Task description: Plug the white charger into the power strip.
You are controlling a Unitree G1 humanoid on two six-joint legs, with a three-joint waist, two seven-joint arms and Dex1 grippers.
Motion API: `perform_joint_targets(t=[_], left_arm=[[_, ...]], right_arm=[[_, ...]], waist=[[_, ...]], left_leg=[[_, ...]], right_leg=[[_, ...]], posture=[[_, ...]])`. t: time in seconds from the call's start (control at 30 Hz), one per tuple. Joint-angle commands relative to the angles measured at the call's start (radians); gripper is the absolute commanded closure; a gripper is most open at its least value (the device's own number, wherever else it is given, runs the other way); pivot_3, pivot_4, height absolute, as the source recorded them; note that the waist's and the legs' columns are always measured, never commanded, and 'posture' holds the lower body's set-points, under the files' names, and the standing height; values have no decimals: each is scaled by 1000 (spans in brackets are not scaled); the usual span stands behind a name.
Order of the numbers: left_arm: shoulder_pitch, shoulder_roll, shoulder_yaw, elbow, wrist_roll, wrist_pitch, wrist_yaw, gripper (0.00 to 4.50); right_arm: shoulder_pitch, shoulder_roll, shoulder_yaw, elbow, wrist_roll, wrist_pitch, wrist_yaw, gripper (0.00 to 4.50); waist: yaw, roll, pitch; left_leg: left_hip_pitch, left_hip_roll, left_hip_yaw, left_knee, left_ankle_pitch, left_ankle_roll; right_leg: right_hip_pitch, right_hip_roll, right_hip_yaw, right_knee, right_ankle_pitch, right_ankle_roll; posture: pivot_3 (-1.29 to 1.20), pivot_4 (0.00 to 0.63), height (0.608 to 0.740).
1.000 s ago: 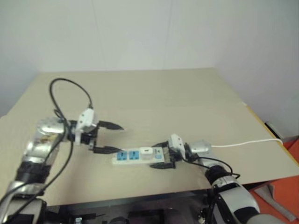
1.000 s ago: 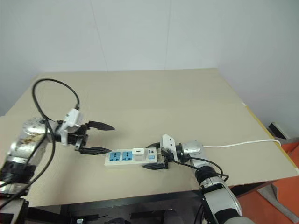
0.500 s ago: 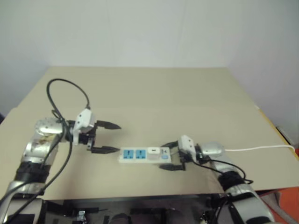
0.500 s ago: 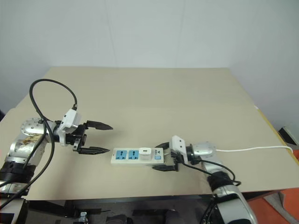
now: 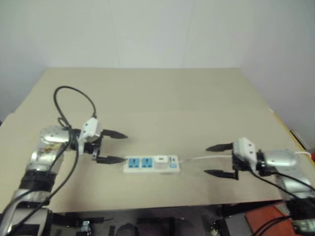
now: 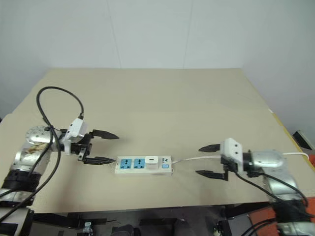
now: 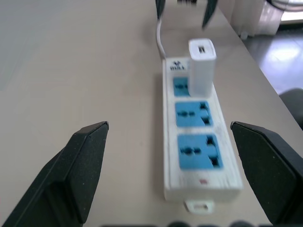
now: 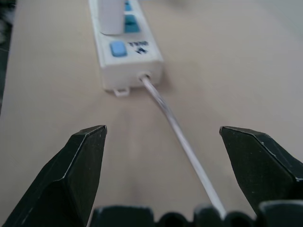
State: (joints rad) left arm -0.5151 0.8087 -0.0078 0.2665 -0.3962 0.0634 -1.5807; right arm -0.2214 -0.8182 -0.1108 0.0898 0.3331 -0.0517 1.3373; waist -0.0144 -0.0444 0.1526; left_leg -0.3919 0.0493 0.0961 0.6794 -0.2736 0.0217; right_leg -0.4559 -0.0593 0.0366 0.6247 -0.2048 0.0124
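Charger stands plugged in power strip; both grippers' jaws gape empty.

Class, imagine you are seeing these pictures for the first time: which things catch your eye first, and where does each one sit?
The power strip lies near the front edge of the tan table, with the white charger standing upright in the blue socket nearest its cord end. The left gripper hovers open just off the strip's free end. The right gripper is open too, apart from the strip, straddling the thin white cord.
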Motion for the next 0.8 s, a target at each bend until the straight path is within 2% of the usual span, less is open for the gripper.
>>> perform_joint_targets(t=[0.03,0.27,0.63,0.8], left_arm=[[41,39,48,-72,-40,28,-9,0],[106,78,88,-126,-68,70,6,0],[124,79,97,-141,-64,73,21,0],[119,61,99,-126,-64,52,38,0]], right_arm=[[36,-36,-79,-65,51,26,-20,44],[89,-66,-134,-99,81,67,-52,44],[68,-63,-82,-157,4,181,-204,44],[63,9,-97,-143,4,67,-253,44]], waist=[[0,0,0],[3,0,0],[2,0,0],[3,0,0]], left_leg=[[0,0,0,0,0,0],[1,0,0,3,0,0],[1,0,0,3,0,0],[1,0,0,3,0,0]], right_leg=[[0,0,0,0,0,0],[1,0,0,2,0,1],[1,0,1,2,1,1],[1,0,1,2,1,1]], posture=[[0,150,740],[0,150,740],[0,150,740],[0,150,740]])
